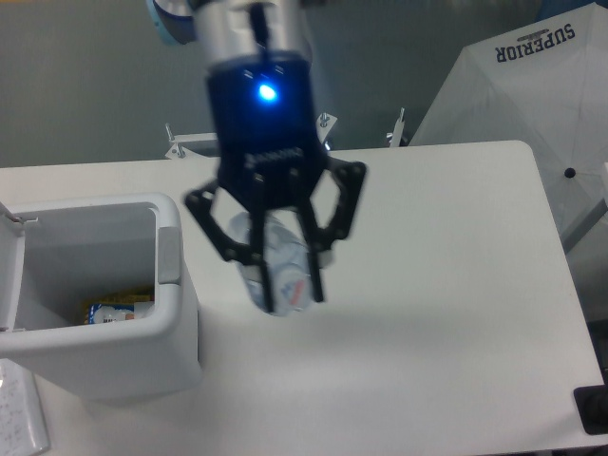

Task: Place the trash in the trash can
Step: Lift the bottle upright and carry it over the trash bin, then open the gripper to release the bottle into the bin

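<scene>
White table (456,285); open trash can (104,313) at its front-left corner, lid hinged back, a yellow-blue packet (114,310) inside. Gripper (290,290) above the table just right of the can, fingers clamped on the crushed clear bottle (275,271), lifted off the surface.

Our arm reaches in from the top of the view, a blue light glowing on its wrist, with our gripper (290,293) closed around the crushed bottle (275,266) above the table.
</scene>
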